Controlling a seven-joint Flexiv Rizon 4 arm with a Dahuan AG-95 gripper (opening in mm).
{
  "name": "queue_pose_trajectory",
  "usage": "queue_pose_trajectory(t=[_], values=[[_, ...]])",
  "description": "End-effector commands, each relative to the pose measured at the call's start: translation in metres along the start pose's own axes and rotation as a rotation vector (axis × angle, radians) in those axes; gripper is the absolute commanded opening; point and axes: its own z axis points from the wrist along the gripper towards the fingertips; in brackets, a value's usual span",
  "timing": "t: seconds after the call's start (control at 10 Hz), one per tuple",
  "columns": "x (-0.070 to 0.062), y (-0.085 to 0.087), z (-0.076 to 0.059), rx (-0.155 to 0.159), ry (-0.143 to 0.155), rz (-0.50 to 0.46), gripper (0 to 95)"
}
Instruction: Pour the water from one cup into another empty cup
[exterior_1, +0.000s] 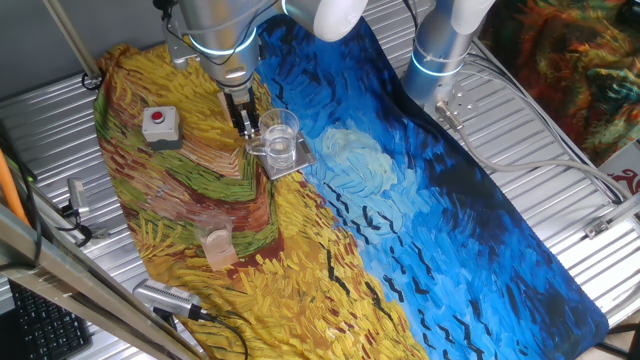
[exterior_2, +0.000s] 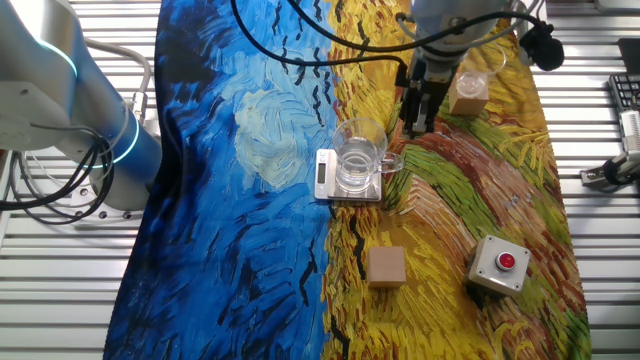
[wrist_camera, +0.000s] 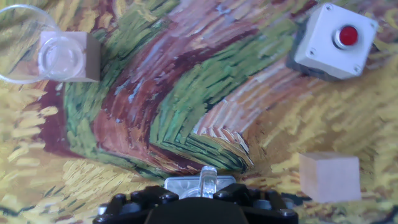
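The painted cloth (exterior_1: 420, 230) lies under the gripper (exterior_1: 246, 127), whose fingers are partly open. Just beside it, the clear tumbler (exterior_2: 359, 156) stands on a scale (exterior_2: 326, 176); the small clear cup (exterior_1: 216, 240) stands well apart.

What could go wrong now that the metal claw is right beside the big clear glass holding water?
The wide clear tumbler stands on a small flat scale, with the gripper close beside its handle, so a nudge might slide or tip it. The small clear cup is narrower and perched on a wooden block, so the pour could miss onto the painted cloth or knock the cup off.
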Motion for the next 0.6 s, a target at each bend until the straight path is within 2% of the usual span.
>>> queue_pose_trajectory(t=[0.1, 0.6], values=[[-0.0003, 0.0001, 0.0003, -0.002, -0.004, 0.001, 0.0], [-0.0003, 0.0, 0.0003, -0.005, -0.008, 0.006, 0.0]])
